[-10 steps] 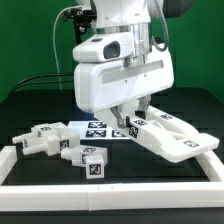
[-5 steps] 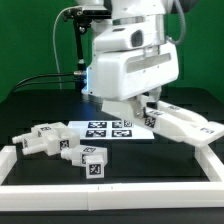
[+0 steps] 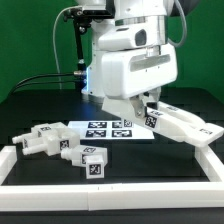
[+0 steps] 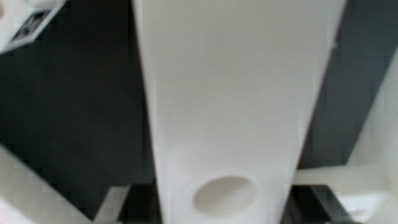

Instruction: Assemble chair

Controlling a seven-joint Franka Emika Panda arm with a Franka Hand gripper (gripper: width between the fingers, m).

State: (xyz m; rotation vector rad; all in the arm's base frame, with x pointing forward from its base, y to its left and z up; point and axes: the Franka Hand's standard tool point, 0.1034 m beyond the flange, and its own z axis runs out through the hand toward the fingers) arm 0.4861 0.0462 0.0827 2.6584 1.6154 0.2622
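1. Handling: the chair panel (image 3: 188, 124) looks like hard moulded plastic. I judge it stiff, light and smooth enough to slip or swing if it is pinched far from its middle.
2. Where to take hold: I would grip across its narrow, flat-sided stretch, where two parallel faces meet the fingers. I would keep off the hole (image 4: 226, 190) and off the tag (image 3: 152, 117).
3. Gripper (image 3: 141, 108): it hangs under the arm's bulky white wrist. The wrist view shows the panel running between the fingers, so I judge it closed on the panel. The contact is small but visible in the exterior view.
4. Place: the panel sits above the counter (image 3: 40, 105), toward the edge on the exterior view's right. It slopes outward and looks clear of the surface.
5. Look: the panel is plain white, long and blocky, wider at its outer end. It has one round hole and a black-and-white square tag near the gripper.
6. Other chair parts (image 3: 45, 140) lie loose near the corner at the exterior view's near left. A tagged block (image 3: 92, 163) sits just inside the near rail (image 3: 110, 189).
7. The marker board (image 3: 105, 127) lies flat mid-counter, between those parts and the panel.
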